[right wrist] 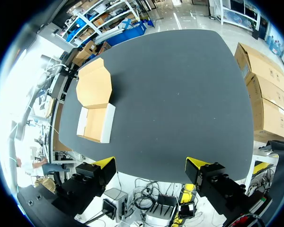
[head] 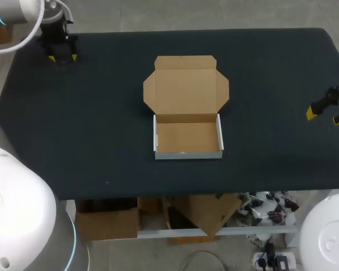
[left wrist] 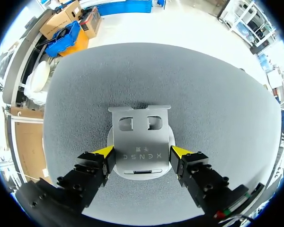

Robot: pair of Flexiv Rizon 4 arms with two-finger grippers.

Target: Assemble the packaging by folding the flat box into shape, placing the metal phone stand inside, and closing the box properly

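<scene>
Item one: brown cardboard box with white outer walls (head: 188,154), mid-counter, tray folded up, lid and flaps lying open and flat on the far side; I judge this keeps the cavity free for loading. Item two: silver-grey metal phone stand (left wrist: 139,137), lying on the dark counter (head: 101,124) at the far left corner, well apart from the box. My left end effector (left wrist: 142,152): yellow tips pressed against the stand's two side edges, clamped on it, set low as if for a lift. My right end effector (right wrist: 151,164): fingers apart, holding nothing, over the counter's right edge, well clear of the box.
</scene>
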